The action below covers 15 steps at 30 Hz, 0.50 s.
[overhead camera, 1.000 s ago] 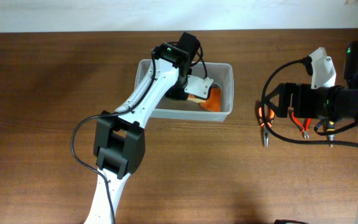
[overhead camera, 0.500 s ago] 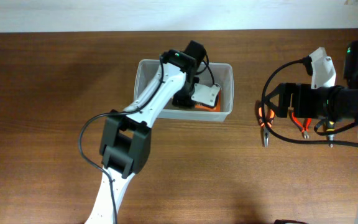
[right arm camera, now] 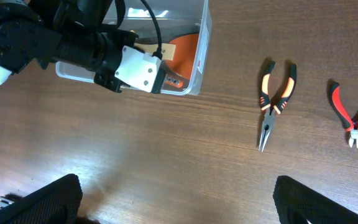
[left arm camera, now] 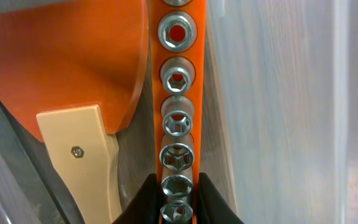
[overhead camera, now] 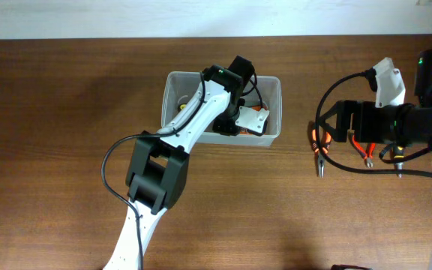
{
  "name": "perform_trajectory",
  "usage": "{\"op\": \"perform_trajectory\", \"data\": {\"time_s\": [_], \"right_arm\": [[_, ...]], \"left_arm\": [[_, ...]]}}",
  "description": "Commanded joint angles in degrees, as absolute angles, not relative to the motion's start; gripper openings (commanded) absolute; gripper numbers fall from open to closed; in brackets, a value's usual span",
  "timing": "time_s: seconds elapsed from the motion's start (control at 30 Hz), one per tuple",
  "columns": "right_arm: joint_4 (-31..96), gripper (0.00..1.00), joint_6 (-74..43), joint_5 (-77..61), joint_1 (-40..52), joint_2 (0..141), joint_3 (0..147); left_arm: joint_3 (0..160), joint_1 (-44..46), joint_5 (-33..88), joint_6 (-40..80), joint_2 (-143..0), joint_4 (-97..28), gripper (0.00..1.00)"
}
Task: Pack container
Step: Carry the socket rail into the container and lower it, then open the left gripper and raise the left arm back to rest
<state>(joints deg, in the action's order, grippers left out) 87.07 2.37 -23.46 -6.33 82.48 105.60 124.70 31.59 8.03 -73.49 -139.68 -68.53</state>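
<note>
The clear container (overhead camera: 172,82) stands on the wooden table at the back middle. My left gripper (overhead camera: 240,120) reaches down inside it. In the left wrist view its two black fingers sit against both sides of an orange socket rail (left arm camera: 178,81) loaded with several steel sockets, and the left gripper (left arm camera: 178,202) is opening around the rail. The rail runs along the container's frosted wall (left arm camera: 278,93). Beside it lies an orange tool (left arm camera: 73,56) with a cream handle (left arm camera: 86,155). My right gripper (right arm camera: 185,205) hovers open over the table, nothing between its fingers.
Orange-and-black needle-nose pliers (right arm camera: 275,99) lie on the table right of the container, below the right gripper (overhead camera: 336,124). Red-handled cutters (right arm camera: 356,112) lie further right. The left arm stretches from the front edge up to the container (right arm camera: 201,56).
My left gripper has shifted right and deeper into the container with the socket rail. The right arm and both pliers have not moved.
</note>
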Motion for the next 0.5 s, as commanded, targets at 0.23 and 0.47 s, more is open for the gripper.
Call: {"op": "perform_trajectory", "data": {"time_s": [0.23,0.47], "right_arm": [[87.44,0.99,2.55,-24.18,-6.02,82.35,106.08],[87.5,0.99,2.55,-24.18,-6.02,82.35,106.08]], "left_arm": [[127.81,31.51,8.58,-62.65,-138.72,-68.6,0.99],[142.5,31.35,1.54,-43.7,-136.14,-68.6,0.99]]}}
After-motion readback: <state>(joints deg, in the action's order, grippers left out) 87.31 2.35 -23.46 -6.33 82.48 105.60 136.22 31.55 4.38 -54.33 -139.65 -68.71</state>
